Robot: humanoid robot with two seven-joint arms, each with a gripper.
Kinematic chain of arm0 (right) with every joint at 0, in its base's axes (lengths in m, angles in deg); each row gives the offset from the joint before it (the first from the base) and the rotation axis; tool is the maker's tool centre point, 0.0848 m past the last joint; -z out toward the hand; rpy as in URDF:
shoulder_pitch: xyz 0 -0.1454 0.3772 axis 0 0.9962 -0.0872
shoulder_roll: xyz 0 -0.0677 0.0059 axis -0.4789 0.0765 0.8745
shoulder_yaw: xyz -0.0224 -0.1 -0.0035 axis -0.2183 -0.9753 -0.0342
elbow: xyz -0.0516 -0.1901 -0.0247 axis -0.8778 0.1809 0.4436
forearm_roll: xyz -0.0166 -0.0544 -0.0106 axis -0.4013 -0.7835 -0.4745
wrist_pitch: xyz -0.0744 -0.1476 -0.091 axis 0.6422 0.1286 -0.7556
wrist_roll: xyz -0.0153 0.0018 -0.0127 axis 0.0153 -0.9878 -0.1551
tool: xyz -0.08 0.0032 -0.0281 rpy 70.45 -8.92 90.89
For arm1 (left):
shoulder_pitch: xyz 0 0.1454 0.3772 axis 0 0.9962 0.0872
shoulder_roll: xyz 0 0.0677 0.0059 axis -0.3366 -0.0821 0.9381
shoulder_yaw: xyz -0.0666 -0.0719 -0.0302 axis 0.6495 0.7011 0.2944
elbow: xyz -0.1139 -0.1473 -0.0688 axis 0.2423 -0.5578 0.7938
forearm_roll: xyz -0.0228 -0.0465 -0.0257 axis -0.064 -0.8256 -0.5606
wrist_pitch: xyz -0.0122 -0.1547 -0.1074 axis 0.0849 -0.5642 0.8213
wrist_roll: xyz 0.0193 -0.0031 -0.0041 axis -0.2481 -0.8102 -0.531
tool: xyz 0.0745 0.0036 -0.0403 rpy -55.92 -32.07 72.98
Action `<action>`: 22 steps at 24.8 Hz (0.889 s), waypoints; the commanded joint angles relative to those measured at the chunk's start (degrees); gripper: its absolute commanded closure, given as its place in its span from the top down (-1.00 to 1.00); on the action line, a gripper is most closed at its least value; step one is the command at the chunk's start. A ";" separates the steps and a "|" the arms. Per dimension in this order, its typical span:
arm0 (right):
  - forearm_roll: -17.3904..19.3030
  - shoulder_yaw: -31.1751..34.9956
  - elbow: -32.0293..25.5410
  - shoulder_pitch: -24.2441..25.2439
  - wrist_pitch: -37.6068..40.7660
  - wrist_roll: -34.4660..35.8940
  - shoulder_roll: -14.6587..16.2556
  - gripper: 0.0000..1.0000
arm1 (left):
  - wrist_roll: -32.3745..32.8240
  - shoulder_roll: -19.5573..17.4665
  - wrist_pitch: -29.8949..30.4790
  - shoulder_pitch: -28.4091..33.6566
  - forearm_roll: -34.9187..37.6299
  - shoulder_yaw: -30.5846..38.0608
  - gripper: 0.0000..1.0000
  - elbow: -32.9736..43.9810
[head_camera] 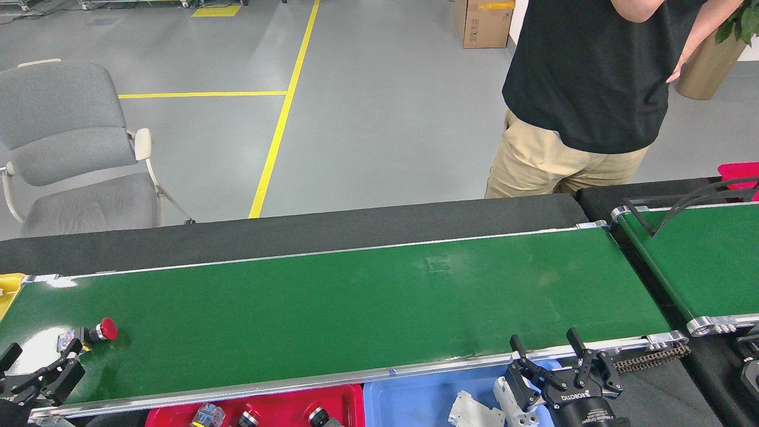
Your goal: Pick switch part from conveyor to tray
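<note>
The switch part (95, 333), a red mushroom button on a small grey-blue body, lies on the conveyor (332, 308) near its left end. My left gripper (40, 366) has come in at the bottom left, open, its fingertips just in front of and left of the part, nothing between them. A red tray (278, 409) holding several similar button parts sits below the belt's near rail. My right gripper (545, 353) stands open over the blue tray (415, 403), empty.
The blue tray holds white breaker parts (474, 410). A second green belt with a black bracket (699, 261) lies at right. A person (587, 101) stands behind the table. A grey chair (71, 148) is at far left, a yellow bin edge (7, 290) by the belt's left end.
</note>
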 commanded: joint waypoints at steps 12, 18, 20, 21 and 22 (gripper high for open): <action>0.15 0.10 -0.69 -0.44 1.28 0.62 0.30 0.99 | -0.10 -3.12 -2.88 -6.73 -0.34 -1.26 0.43 -10.40; 0.15 0.10 -0.69 -0.44 1.54 0.62 0.38 0.99 | -0.63 -1.36 -3.41 -6.73 -2.01 -1.26 -0.44 -10.75; 0.15 0.10 -0.69 -0.44 1.45 0.62 0.38 0.99 | -0.72 -1.01 -3.05 -6.38 -2.01 -1.35 -0.51 -10.40; 0.15 0.19 -0.69 -0.44 1.54 0.62 0.30 0.99 | -0.72 -0.83 -3.05 -6.21 -2.01 -1.35 -0.52 -10.22; 0.15 0.19 -0.69 -0.44 1.45 0.62 0.30 0.99 | -0.72 -0.22 -2.88 -6.12 -2.01 -1.35 -0.53 -9.69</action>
